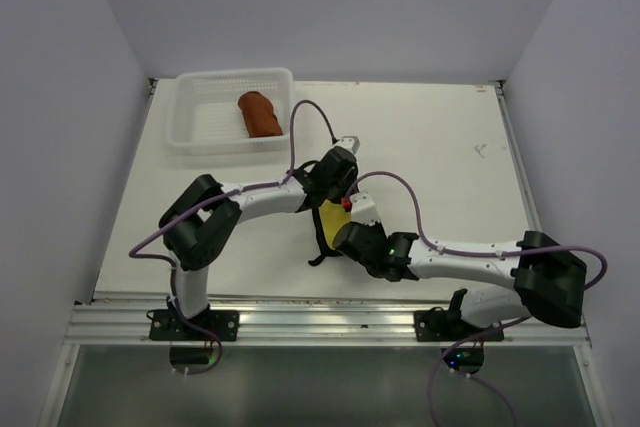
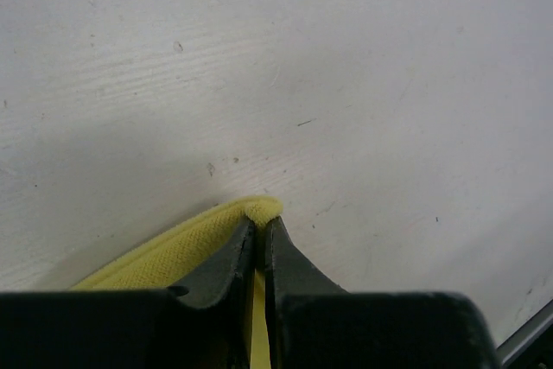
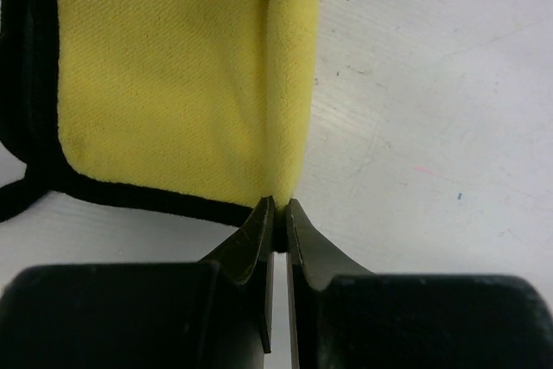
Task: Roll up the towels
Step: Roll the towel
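The yellow towel (image 1: 328, 219) with a black hem (image 3: 130, 196) lies mid-table between both arms. My left gripper (image 2: 259, 224) is shut on a folded yellow edge (image 2: 173, 252) at its far side. My right gripper (image 3: 278, 205) is shut on the near hem, where a fold runs up the yellow cloth (image 3: 173, 75). In the top view the left gripper (image 1: 335, 195) and right gripper (image 1: 345, 232) sit close together over the towel and hide much of it. The rust-brown towel (image 1: 260, 114) lies rolled up inside the basket.
The white mesh basket (image 1: 235, 76) stands at the table's back left. A dark loose strip of hem (image 1: 318, 259) trails toward the front edge. Walls close the table on the left, right and back.
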### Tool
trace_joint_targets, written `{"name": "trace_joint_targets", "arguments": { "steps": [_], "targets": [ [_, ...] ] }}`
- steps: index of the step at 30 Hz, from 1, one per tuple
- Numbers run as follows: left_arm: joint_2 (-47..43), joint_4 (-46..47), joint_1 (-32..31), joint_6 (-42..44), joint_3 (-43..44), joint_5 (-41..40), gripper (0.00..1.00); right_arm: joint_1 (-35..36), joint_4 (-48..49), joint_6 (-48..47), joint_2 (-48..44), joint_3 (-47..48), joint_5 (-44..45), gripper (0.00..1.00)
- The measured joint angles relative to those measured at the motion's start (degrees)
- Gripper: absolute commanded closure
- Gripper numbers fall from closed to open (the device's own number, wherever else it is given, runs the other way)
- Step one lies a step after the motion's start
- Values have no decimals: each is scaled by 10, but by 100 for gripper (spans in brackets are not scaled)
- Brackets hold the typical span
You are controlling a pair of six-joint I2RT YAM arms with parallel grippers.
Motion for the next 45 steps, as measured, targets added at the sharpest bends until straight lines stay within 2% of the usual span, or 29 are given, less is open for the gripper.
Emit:
{"name": "trace_joint_targets", "arguments": {
  "steps": [5, 19, 27, 36, 45],
  "targets": [
    [-3, 43, 7, 0, -22, 17, 100, 25, -31, -10, 43, 30, 51, 100],
    [-10, 135, 34, 1, -102, 70, 100, 73, -68, -49, 140, 78, 115, 100],
    [-42, 164, 54, 2, -143, 86, 100, 101, -96, -62, 231, 140, 144, 100],
    [-43, 185, 77, 3, -178, 108, 100, 130, -176, -51, 360, 234, 189, 100],
    [-43, 213, 82, 10, -203, 113, 100, 139, -224, -57, 402, 266, 207, 100]
  ]
}}
